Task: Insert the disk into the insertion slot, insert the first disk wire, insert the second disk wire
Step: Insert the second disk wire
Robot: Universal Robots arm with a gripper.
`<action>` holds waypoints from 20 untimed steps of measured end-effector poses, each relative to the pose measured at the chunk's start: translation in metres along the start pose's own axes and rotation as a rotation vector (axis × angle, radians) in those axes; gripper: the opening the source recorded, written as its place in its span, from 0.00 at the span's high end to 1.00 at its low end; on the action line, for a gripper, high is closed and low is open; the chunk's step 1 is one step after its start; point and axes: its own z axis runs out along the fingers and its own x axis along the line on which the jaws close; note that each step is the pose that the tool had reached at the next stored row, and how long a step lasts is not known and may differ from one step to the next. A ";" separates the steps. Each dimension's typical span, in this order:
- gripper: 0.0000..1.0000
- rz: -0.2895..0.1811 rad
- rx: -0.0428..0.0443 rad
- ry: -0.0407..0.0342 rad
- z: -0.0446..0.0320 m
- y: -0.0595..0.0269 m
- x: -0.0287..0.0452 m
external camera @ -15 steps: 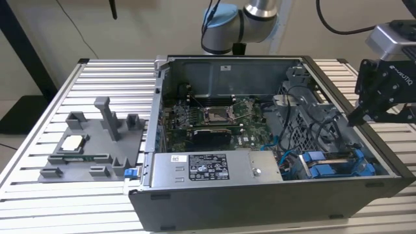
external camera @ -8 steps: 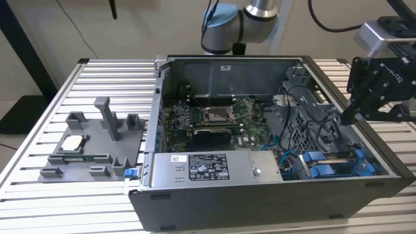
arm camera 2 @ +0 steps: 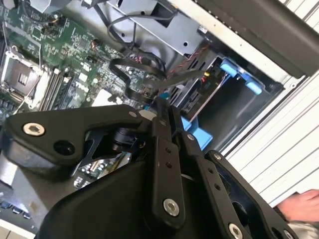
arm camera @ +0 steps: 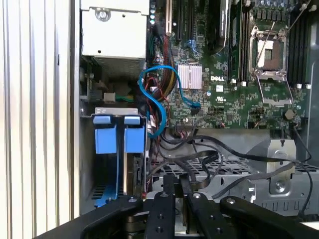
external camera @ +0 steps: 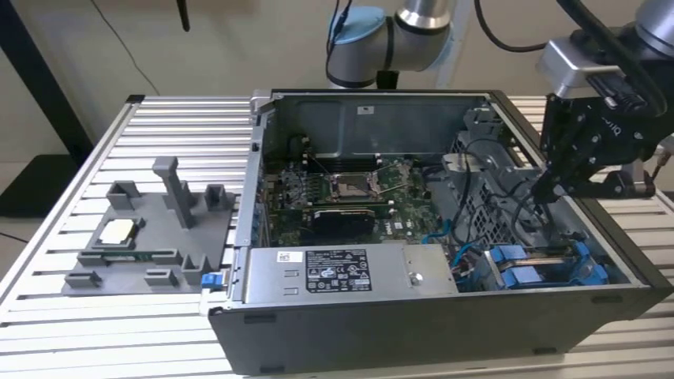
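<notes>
One step looks done: the disk point(external camera: 518, 265) sits in its blue carrier in the slot at the case point(external camera: 421, 332) corner, at the exterior view's lower right, so I judge a wire step is in hand. The gripper point(arm camera: 180, 185) hangs inside the case beside that bay, among black wires point(arm camera: 202, 158), fingers drawn almost together; whether they pinch a wire I cannot tell. Seating a plug would call for fine alignment with the disk's port.
</notes>
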 end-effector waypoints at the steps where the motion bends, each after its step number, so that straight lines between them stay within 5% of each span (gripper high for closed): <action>1: 0.84 -0.001 0.0045 0.0001 0.0000 0.0028 0.0001; 10: 0.84 -0.001 0.0085 0.0019 0.0004 0.0055 0.0005; 20: 0.84 -0.007 0.0467 0.0034 0.0044 0.0189 0.0108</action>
